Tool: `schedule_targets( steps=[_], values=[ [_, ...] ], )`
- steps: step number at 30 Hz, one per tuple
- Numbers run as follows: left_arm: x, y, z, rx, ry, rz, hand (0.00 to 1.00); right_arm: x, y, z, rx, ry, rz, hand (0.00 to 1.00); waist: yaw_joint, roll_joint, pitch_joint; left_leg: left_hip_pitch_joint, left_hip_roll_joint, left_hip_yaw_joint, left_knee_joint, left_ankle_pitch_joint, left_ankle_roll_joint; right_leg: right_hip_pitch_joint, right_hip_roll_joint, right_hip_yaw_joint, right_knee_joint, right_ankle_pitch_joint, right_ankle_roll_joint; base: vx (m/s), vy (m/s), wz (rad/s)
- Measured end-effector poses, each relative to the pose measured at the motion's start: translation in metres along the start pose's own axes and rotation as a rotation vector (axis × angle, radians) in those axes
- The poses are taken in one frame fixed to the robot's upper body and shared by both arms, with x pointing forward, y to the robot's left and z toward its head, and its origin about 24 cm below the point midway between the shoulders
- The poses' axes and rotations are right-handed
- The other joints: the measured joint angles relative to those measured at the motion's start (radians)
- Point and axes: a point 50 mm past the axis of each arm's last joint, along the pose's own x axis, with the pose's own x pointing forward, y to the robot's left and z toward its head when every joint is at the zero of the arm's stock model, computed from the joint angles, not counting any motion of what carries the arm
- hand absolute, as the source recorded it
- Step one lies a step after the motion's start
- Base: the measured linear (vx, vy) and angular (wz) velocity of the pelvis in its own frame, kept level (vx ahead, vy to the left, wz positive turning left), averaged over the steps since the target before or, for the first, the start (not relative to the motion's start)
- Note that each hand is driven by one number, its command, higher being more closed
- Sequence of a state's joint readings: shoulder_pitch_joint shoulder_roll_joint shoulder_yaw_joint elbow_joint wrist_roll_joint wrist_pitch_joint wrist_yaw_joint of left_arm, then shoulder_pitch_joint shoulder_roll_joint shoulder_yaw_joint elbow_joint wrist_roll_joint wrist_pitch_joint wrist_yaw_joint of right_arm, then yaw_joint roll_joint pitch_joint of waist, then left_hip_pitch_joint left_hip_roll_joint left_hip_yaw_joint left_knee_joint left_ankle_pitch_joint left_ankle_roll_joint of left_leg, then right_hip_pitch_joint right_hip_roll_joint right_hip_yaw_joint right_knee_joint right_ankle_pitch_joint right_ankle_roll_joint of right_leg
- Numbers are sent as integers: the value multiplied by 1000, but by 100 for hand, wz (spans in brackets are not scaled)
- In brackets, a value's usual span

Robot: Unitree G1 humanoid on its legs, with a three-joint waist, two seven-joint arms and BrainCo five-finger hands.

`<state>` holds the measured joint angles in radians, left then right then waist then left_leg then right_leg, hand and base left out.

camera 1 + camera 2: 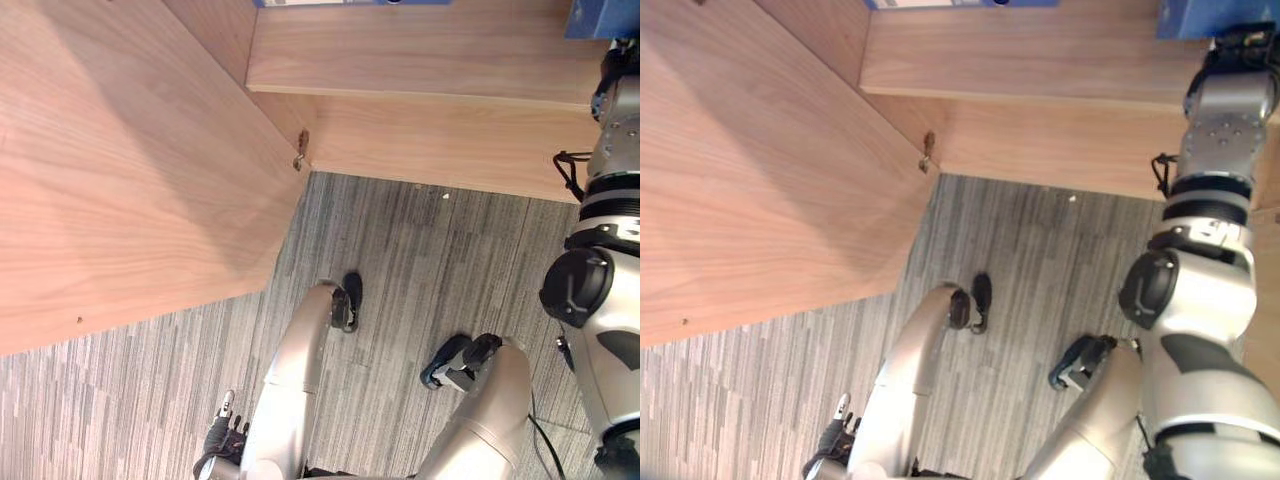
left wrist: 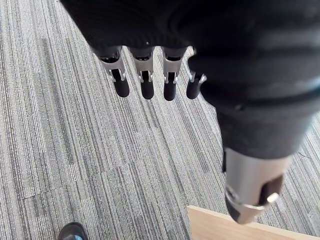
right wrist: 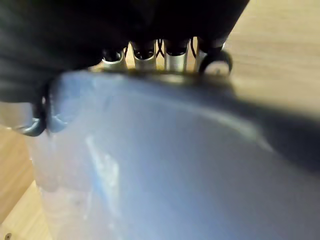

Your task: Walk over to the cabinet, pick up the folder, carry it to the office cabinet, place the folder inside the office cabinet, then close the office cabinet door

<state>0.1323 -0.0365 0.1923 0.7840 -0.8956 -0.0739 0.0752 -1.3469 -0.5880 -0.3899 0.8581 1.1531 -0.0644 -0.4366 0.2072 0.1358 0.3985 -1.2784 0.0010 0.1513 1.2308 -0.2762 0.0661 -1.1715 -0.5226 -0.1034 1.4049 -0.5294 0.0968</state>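
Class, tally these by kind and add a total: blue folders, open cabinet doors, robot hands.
Blue folders: 2 (shelved folder, held folder)
Open cabinet door: 1
Robot hands: 2 (left hand, right hand)
Total: 5

Wooden shelf, blue folder on it

The right hand, under its dark ribbed cover, grips a pale blue folder with a smooth, glossy face. Its silver fingers hook over the folder's far edge and the thumb presses the near side. A light-brown wood-grain board shows past the fingers and beside the folder's lower corner.
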Motion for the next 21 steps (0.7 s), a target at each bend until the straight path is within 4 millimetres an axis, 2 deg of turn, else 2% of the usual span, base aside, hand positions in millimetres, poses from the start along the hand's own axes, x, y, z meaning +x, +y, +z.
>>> schedule_targets(
  steps=[10,17,21],
  values=[
    [0,0,1,-13,-2,7,0,-3,22,1,-32,-23,99,0,-9,-2,28,-10,18,0,5,1,-2,-13,16,0,1,0,-1,59,-65,-4],
    [0,2,2,-25,-3,9,0,-9,37,-11,-146,5,278,0,-23,-5,39,-3,20,0,4,1,-3,-7,17,0,0,1,0,58,-55,-1],
    [1,2,1,-32,2,-9,0,-10,36,-17,-211,32,347,0,-24,-6,42,10,21,2,-3,1,-3,3,19,0,-6,1,0,59,-61,-2]
  ],
)
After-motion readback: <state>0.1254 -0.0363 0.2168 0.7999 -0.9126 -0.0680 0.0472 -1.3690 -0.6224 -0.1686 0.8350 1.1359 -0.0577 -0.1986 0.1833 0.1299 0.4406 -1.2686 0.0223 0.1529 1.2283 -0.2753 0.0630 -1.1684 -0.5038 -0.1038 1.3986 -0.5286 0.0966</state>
